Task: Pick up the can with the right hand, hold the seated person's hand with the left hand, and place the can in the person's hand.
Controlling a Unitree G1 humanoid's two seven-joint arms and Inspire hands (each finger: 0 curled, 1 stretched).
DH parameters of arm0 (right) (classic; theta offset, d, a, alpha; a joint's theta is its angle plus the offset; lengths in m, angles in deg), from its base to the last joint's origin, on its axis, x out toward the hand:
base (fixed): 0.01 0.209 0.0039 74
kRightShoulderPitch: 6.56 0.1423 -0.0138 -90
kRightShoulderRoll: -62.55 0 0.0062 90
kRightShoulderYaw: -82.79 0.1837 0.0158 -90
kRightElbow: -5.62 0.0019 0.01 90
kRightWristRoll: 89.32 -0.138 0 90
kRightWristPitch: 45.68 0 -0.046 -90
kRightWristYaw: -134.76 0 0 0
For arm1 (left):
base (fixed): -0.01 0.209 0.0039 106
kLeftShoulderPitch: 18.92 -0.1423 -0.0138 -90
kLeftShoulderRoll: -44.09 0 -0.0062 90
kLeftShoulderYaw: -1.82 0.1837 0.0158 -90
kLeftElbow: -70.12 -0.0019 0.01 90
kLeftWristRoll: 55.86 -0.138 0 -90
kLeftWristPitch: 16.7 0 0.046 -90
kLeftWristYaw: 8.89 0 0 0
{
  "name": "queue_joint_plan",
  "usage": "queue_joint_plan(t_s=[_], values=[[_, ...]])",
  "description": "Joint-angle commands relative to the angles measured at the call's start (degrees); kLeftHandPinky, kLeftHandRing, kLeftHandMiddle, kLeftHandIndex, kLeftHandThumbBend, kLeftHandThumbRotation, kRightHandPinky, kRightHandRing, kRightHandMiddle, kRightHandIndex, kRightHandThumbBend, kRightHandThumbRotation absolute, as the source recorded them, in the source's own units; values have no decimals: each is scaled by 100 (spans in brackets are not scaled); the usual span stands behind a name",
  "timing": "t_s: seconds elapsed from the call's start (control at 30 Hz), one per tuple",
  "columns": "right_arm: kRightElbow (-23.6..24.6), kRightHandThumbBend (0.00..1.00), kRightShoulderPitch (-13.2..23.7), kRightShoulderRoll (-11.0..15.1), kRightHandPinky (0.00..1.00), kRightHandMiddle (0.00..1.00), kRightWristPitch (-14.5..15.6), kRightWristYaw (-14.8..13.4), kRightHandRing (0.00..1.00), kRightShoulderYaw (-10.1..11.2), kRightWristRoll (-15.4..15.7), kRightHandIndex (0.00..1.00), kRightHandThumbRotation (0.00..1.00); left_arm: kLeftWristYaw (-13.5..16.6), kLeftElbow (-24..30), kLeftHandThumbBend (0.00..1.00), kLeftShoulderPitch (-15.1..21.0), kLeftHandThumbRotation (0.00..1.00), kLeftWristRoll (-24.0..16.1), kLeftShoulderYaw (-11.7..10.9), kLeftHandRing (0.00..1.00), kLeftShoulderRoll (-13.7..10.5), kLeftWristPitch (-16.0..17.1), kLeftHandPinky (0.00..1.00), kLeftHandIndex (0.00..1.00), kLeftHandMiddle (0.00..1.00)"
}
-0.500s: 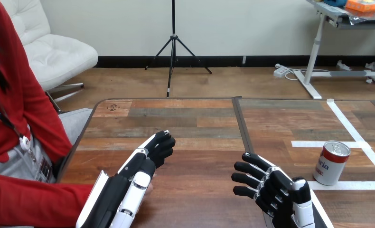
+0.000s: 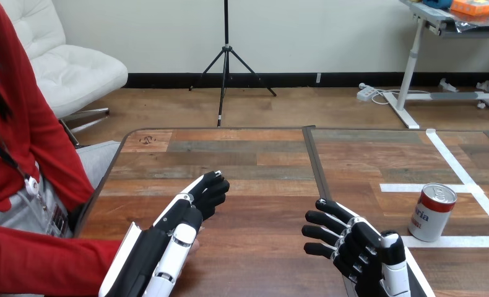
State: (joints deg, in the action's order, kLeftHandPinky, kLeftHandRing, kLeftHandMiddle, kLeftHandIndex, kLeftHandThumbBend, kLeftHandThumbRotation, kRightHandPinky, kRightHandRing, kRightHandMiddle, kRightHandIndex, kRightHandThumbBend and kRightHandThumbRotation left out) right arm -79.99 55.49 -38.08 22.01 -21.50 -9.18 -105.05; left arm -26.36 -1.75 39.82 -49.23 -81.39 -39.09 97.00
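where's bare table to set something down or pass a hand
Bare: the far half of the wooden table, beyond both hands, and the strip between the black-and-white left hand and right hand. Crowded: the right side, where the red-and-white metal can stands near the right hand, and the near left by the person's red sleeve.

Pale wall (image 2: 328, 31) up top, black baseboard (image 2: 353, 79) along it, wood floor (image 2: 291, 108) below. White padded chair (image 2: 69, 68) at left, black tripod (image 2: 225, 59) in the middle, white-legged desk (image 2: 413, 62) at right.
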Motion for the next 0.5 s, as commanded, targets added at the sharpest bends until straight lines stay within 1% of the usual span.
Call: queue_joint_plan(t_s=[0.0, 0.23, 0.47], values=[[248, 85, 228, -3, 73, 81, -21, -15, 79, -19, 3, 82, 100, -7, 176, 24, 260, 98, 89, -53, 90, -21, 34, 92, 88, 88], [238, 85, 296, 26, 74, 82, 64, 14, 79, -15, -44, 82, 100, -1, 173, 24, 284, 98, 57, -52, 89, -22, 35, 91, 88, 88], [182, 86, 495, 100, 75, 82, 149, 7, 79, 33, 27, 82, 100, 1, 159, 24, 296, 98, 45, -51, 89, -21, 35, 91, 88, 88]])
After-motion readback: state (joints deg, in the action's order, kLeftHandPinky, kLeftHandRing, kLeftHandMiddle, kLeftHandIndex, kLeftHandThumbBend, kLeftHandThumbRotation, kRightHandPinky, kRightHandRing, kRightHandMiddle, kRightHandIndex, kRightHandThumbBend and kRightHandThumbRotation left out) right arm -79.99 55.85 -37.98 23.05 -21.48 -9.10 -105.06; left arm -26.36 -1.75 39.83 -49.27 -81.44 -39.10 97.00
